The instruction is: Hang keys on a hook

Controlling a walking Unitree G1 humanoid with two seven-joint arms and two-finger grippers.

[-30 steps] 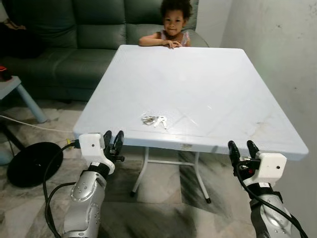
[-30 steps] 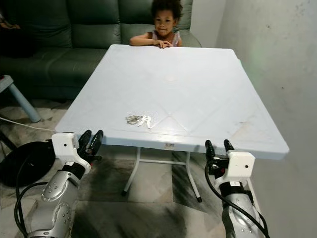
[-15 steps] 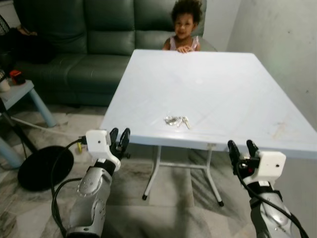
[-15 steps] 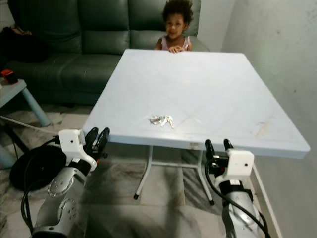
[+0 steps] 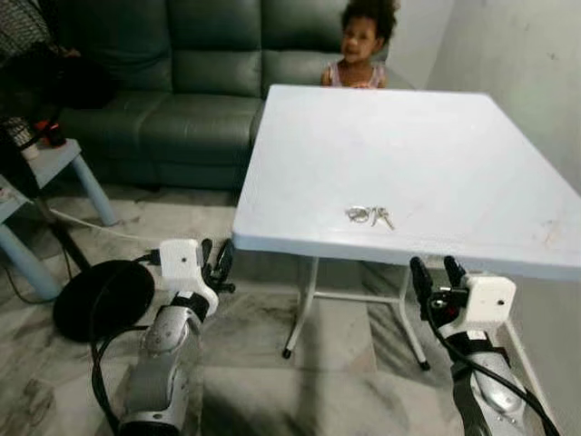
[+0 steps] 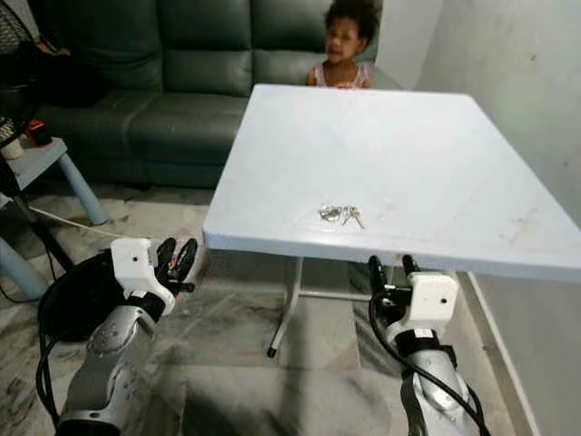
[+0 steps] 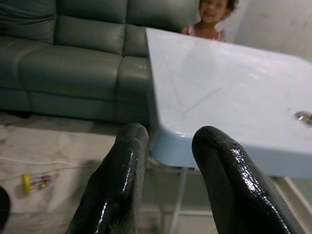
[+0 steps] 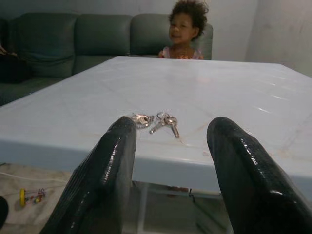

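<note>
Keys [image 5: 369,215] lie flat on the white table [image 5: 436,145], near its front edge and a little toward the robot's left of the middle; they are a small bunch on a ring, too small to count. The left gripper [image 5: 216,261] is held low in front of the robot, a little above table height and off the table's left front corner, its arm bent and the two black fingers pointing forward and up; the fingers stand apart with nothing between them, and in the left wrist view the table corner shows through the gap. The right gripper [image 5: 434,274] is raised just in front of the front edge of the table, fingers pointing up and spread, released and holding nothing; in the right wrist view the keys sit beyond the gap between the fingers [image 8: 102,170]. A person [image 5: 361,45] stands at the far edge of the table, the body hidden behind the tabletop from the chest down. A dark green sofa [image 5: 172,82] stretches behind; a black round base [image 5: 100,300] with a cable lies on the floor at the robot's left, partly hidden by the left arm.
</note>
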